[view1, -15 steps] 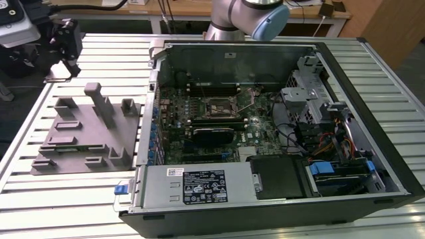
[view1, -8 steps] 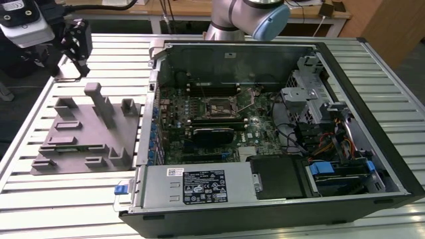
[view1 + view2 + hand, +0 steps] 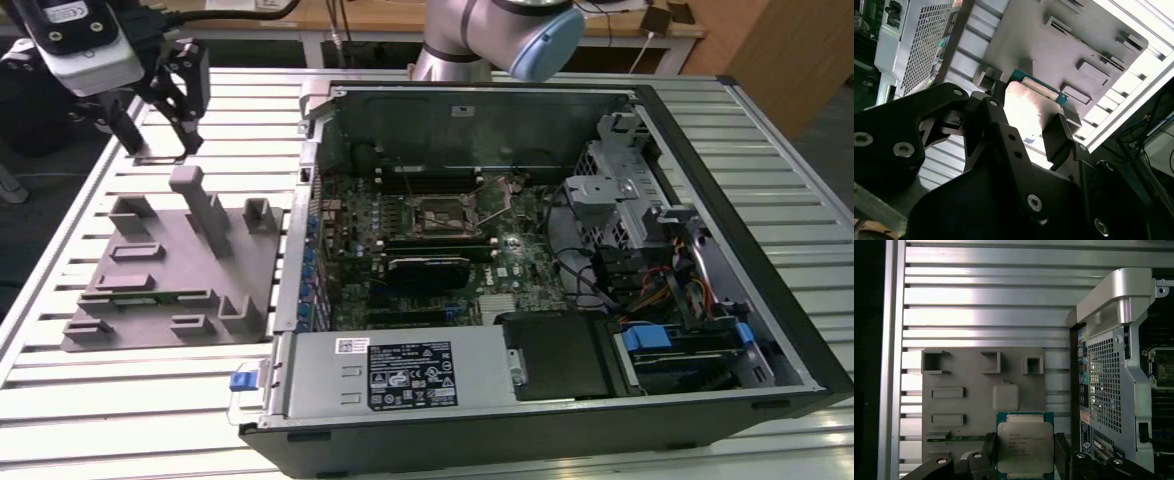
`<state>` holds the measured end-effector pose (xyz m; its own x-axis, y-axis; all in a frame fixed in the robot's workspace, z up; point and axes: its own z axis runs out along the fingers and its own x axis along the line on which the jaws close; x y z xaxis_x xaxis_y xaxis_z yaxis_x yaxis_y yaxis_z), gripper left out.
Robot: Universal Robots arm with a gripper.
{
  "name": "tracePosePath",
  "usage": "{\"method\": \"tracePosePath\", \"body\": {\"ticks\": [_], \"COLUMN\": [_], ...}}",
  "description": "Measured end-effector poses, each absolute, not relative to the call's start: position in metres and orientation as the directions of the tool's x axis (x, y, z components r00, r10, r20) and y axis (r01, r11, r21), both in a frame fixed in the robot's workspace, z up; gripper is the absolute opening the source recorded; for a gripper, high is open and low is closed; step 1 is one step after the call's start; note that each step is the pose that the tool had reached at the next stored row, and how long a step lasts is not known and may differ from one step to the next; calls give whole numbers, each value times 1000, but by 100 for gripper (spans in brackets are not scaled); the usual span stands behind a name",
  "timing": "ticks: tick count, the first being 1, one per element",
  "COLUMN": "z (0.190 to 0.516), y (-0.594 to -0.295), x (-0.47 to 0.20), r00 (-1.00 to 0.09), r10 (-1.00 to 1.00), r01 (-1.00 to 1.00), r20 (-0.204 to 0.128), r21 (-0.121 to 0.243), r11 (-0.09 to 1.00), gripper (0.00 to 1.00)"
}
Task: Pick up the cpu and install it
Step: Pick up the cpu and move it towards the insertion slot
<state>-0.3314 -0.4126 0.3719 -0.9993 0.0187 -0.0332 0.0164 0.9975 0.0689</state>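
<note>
1. the gripper is up in the air at the exterior view's left, over the far end of the grey block.
2. its two black fingers are closed in narrow, one on each side of the cpu, and they press on its edges.
3. the cpu is a flat square chip with a shiny silver top and a green rim.
4. in both wrist views the cpu sits between the finger tips, held up above the grey block and not lying on it.
5. the grey block lies flat on the ribbed metal table. it has posts that stand up and small square and long holes in it.
6. the open computer case lies just beside the block, on the exterior view's right.
7. inside the case is the green board, and the square socket sits near its middle, well apart from the cpu.
8. the silver robot arm stands behind the case.
</note>
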Motion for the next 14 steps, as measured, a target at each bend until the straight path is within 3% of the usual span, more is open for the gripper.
{"method": "tracePosePath", "body": {"ticks": [14], "z": [372], "y": [-413], "x": [-297], "r00": [-999], "r10": [19], "r01": [16], "r20": [-33], "r21": [69], "r11": [997], "gripper": [54]}}
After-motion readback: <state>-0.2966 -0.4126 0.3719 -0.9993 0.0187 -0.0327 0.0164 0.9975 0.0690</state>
